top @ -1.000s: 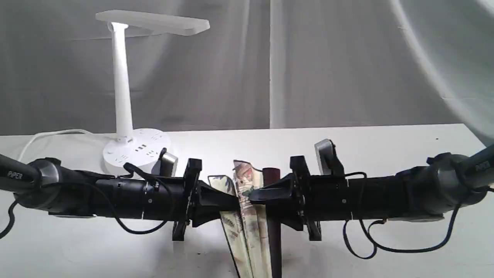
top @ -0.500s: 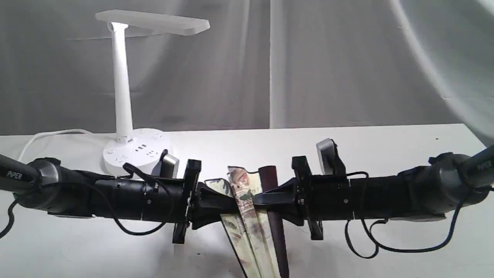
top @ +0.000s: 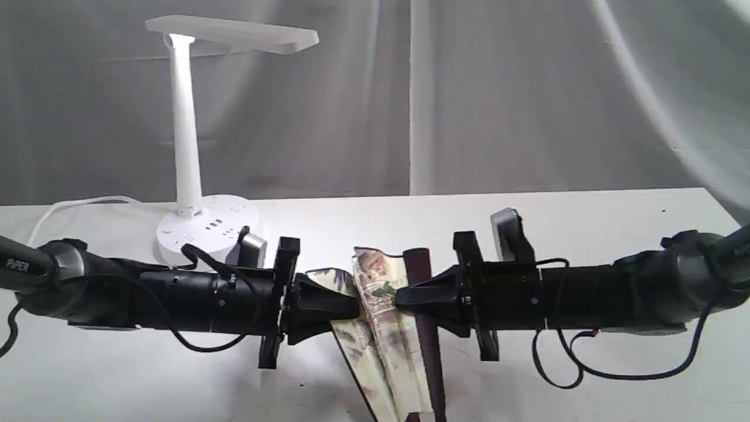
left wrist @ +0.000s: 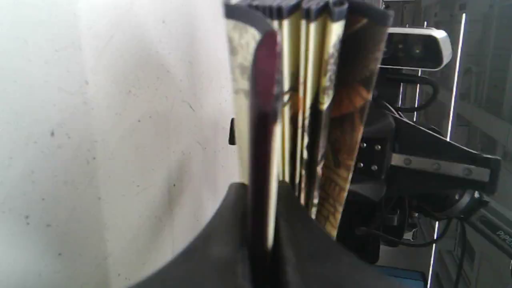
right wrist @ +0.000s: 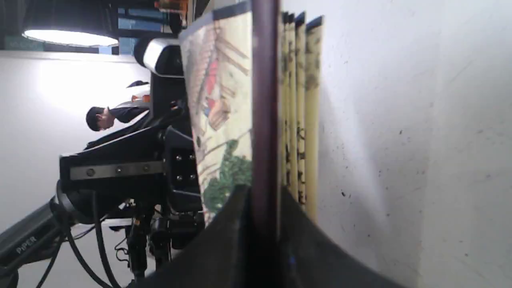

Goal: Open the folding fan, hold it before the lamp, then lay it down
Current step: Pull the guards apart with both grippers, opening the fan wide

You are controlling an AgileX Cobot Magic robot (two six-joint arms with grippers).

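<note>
The right claw (top: 404, 296) has drawn away to the right since a second ago, taking the maroon rib (top: 428, 328) with it, and the left claw (top: 353, 308) has eased a little to the left, so the fan (top: 381, 305) now shows more of its painted folds between them. The fan is only partly open and is held above the table (top: 586, 223), near the front of the exterior view, with its folded top edge up and its ribs running down out of view. The right claw is clenched on the maroon rib, which leans slightly; its wrist view shows the rib pinched between the two fingers (right wrist: 298, 224). The left claw is clamped on the opposite outer rib (left wrist: 262, 100), with pleats stacked just beside it. The lamp (top: 186, 135) stands at the back left of the table, behind the left arm and well apart from the fan, its cord (top: 76, 204) trailing off to the left.
</note>
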